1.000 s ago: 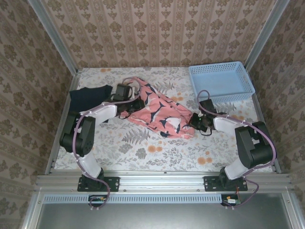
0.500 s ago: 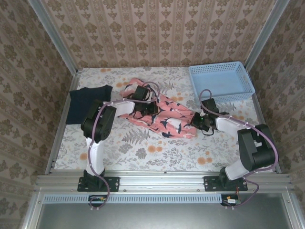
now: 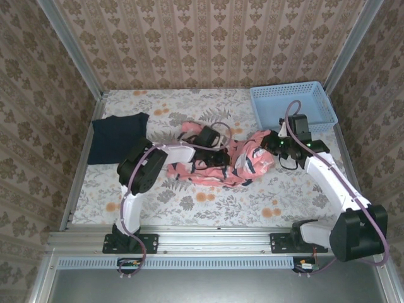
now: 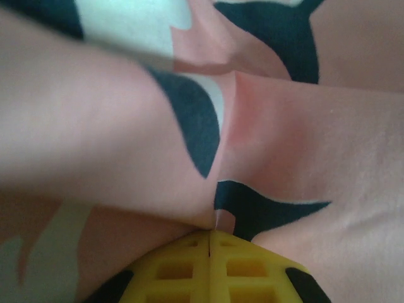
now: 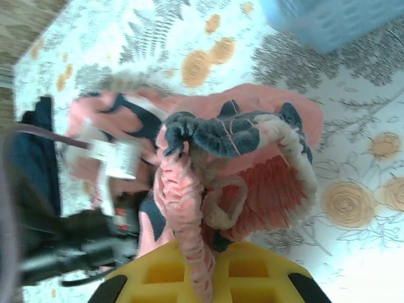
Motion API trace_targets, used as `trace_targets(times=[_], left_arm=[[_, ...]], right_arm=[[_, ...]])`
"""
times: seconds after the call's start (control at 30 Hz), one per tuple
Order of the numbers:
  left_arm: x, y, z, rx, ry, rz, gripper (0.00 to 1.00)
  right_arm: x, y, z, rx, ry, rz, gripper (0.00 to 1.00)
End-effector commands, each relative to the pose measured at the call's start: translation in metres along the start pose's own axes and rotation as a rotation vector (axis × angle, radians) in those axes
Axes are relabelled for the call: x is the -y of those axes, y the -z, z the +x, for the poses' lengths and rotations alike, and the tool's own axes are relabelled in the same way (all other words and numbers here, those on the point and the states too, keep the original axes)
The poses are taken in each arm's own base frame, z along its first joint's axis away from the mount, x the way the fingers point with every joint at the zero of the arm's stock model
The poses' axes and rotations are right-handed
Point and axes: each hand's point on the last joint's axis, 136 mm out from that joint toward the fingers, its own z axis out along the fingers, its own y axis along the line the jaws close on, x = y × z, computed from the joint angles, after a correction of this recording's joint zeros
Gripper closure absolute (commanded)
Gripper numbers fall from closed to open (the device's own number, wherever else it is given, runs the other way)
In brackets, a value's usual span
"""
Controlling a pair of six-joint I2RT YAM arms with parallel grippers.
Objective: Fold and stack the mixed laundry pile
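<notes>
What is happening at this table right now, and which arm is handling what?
Two robot arms are working on a pink patterned garment on the flowered table. The left gripper is shut on a fold near the middle of the garment. The right gripper is shut on the gathered edge at its right end, held bunched up off the table. A dark T-shirt lies apart at the far left, and a blue basket sits in the far right corner.
</notes>
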Motion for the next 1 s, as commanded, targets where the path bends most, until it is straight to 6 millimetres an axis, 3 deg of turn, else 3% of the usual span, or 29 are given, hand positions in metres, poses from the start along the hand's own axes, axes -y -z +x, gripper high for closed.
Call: trace_targets(times=[0.0,0.17,0.27,0.33,0.4,0.5,0.6,0.77,0.97], left_arm=[[0.034,-0.017,0.007,-0.029,0.049,0.088,1.0],[0.05,-0.017,-0.005,-0.017,0.058,0.133,1.0],[0.042,0.016,-0.021,0.036,0.089,0.148,0.98],[0.033,0.049,-0.03,0.086,0.096,0.139,0.86],[0.017,0.084,-0.033,0.124,0.091,0.09,0.79],[-0.016,0.125,-0.023,0.154,0.088,-0.023,0.78],[-0.057,0.149,-0.006,0.173,0.115,-0.135,0.78],[-0.113,0.152,0.022,0.16,0.155,-0.282,0.87],[-0.128,0.126,0.029,0.126,0.172,-0.273,0.91]], right_arm=[[-0.013,0.007,0.013,-0.082,-0.023,-0.05,1.0],[-0.048,0.004,-0.006,-0.043,0.013,-0.12,1.0],[-0.053,0.006,-0.014,-0.022,0.04,-0.097,1.0],[-0.05,0.004,-0.015,-0.031,0.056,-0.07,1.0],[-0.041,0.0,-0.011,-0.059,0.072,-0.027,1.0],[-0.03,-0.003,-0.008,-0.07,0.081,0.018,1.0],[-0.021,-0.003,-0.009,-0.072,0.086,0.053,1.0],[-0.015,0.001,-0.014,-0.069,0.098,0.087,1.0],[-0.024,0.003,-0.023,-0.067,0.107,0.074,1.0]])
